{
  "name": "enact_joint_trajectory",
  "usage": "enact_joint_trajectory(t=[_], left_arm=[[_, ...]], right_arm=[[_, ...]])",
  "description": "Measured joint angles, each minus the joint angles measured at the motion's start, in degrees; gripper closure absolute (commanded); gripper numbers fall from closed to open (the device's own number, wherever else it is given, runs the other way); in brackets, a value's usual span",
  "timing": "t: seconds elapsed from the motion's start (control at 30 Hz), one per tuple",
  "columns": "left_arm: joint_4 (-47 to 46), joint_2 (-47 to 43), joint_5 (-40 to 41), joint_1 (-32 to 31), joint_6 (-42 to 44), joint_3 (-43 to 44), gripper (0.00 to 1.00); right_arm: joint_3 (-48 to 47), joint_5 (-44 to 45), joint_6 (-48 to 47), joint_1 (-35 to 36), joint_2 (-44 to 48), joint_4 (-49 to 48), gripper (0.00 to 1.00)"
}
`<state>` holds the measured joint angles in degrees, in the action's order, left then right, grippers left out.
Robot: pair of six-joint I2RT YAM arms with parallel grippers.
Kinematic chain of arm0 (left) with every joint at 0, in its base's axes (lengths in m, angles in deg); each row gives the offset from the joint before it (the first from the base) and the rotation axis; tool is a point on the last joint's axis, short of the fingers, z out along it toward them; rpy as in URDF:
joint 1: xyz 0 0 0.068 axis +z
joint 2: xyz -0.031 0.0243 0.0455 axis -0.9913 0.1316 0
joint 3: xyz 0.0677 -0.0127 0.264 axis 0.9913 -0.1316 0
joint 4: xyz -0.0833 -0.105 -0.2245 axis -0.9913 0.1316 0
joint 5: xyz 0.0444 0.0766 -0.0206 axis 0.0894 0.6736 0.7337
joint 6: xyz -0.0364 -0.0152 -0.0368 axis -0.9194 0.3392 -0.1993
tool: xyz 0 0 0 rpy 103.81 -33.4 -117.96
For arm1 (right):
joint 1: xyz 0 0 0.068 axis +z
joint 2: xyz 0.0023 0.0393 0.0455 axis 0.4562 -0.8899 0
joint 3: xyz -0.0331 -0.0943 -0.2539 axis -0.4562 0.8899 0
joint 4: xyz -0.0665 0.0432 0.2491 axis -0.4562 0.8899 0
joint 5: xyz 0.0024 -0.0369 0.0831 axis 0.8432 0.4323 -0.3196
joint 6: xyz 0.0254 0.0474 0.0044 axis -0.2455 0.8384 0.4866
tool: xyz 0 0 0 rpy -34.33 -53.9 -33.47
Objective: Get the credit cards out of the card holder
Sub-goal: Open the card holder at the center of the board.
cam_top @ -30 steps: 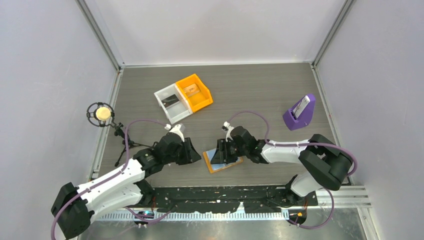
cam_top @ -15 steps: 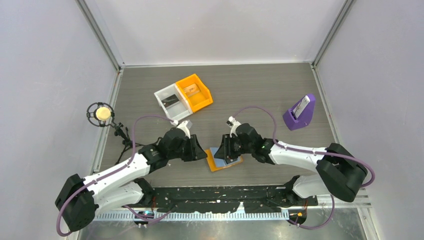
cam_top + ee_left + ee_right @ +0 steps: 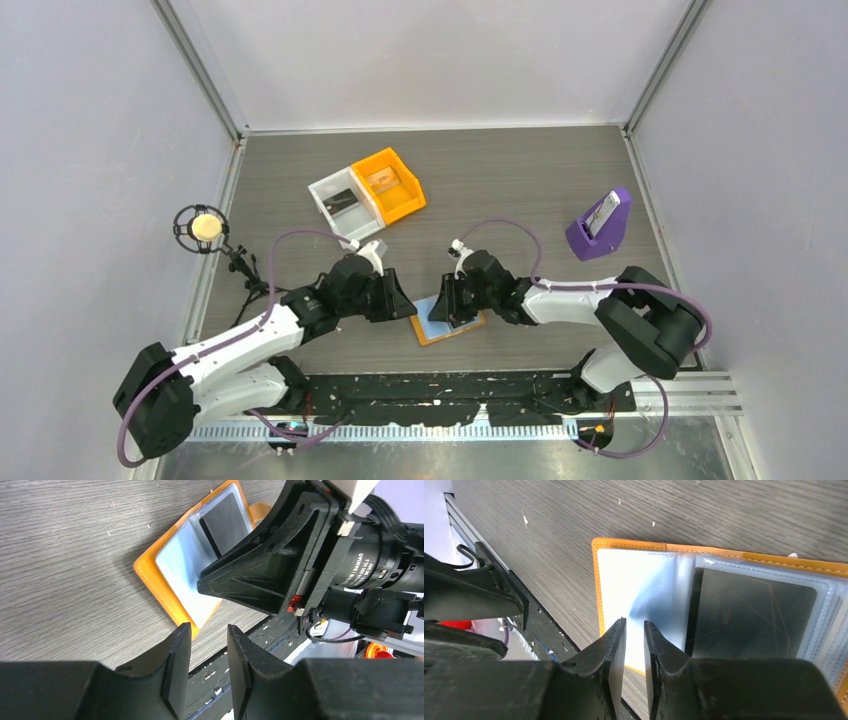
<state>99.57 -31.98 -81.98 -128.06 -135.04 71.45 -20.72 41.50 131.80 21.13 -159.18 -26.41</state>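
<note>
1. Shows a small flat orange booklet-like card holder (image 3: 440, 328) with light blue inner pocket panels. Lies open and face-up on a grey wood-grain table (image 3: 520, 190), near the front edge, between the two grippers.
2. Shows a dark, thin rectangular credit card (image 3: 751, 615) tucked under a clear plastic sleeve on one half. Leaves the other half as a bare pale blue panel (image 3: 644, 587).
3. Looks light, thin and floppy at the fold, so likely to slide on the smooth table under any sideways pull. Reads the credit card as stiff, flat and slick, sitting snug in its sleeve.
4. Suggests pinning the orange cover or the bare pale blue panel with one set of fingers. Suggests pinching the credit card by its edge nearest the fold, probably the sleeve's mouth, rather than squeezing through the plastic.
5. Places the left gripper (image 3: 207, 662) just beside the near corner of the card holder, apparently not touching. Holds its fingers a narrow gap apart, with nothing between them.
6. Places the right gripper (image 3: 634, 655) over the bare pale blue panel, just beside the credit card's edge. Keeps only a thin slit between the fingers, with nothing seen in it. Cannot tell whether the tips touch the panel.
</note>
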Motion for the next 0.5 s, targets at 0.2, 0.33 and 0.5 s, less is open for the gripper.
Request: enact_joint_trajectory(t=[0.2,0.33,0.5], left_arm=[[-2.2,2.3,-1.0,0.0,-0.4,0.0,0.66],[-4.0,5.3,-2.4,0.0,-1.0,0.0,0.66],[-7.3,9.8,-4.7,0.0,-1.7,0.0,0.66]], right_arm=[[0.0,0.1,0.1,0.3,-1.5,-0.3,0.71],[0.0,0.5,-0.3,0.3,0.0,1.1,0.69],[0.0,1.5,-2.3,-0.4,7.1,5.6,0.66]])
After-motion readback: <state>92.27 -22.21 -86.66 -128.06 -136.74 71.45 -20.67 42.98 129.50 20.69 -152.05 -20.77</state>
